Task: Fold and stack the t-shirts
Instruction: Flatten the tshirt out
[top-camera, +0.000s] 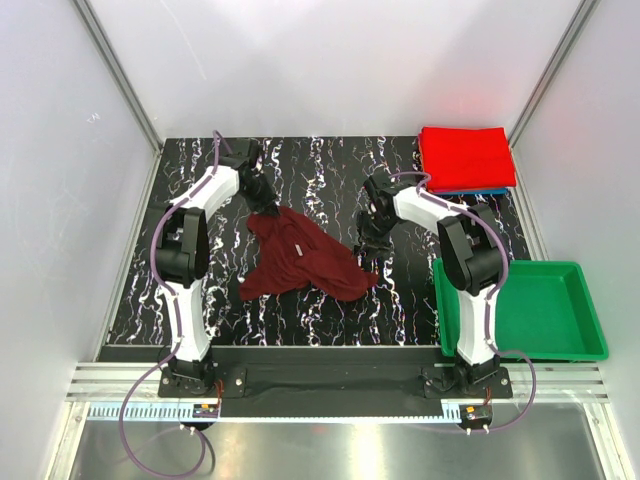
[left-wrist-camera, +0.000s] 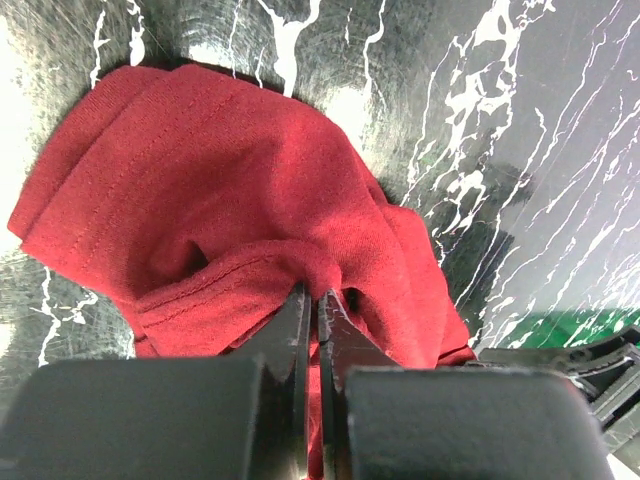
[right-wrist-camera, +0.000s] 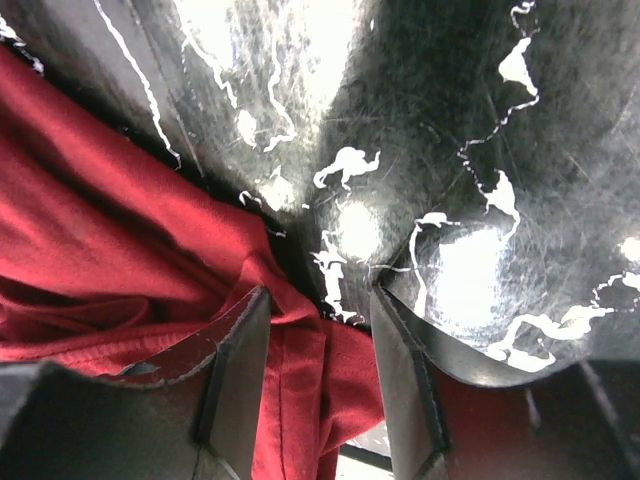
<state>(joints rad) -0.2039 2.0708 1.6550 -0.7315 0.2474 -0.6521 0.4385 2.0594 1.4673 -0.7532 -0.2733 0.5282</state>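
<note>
Left gripper (left-wrist-camera: 318, 305) is clamped tight on a pinch of the maroon shirt (top-camera: 300, 262), with a fold of cloth squeezed between its fingers, right at the shirt's far left corner in the top view. Right gripper (right-wrist-camera: 320, 315) is spread wide and hangs low over the shirt's right-hand edge. From its wrist cam a strip of maroon cloth runs between the two fingers (right-wrist-camera: 240, 350). Looks like the left finger sits on the cloth, but honestly I can't say for sure it's touching. Shirt itself is a crumpled heap, not flat, lying around the middle of the black marbled tabletop (top-camera: 330, 170) between the two arms. One corner is pulled up toward the left gripper and a bunched bit trails toward the right one. Over in the far right corner there's a neatly folded red shirt (top-camera: 465, 155) sitting on top of a blue shirt (top-camera: 480, 190), which only peeks out as a thin strip along the near edge. Green tray (top-camera: 550, 310) sits at the near right, beside the right arm, apart from the maroon shirt.
</note>
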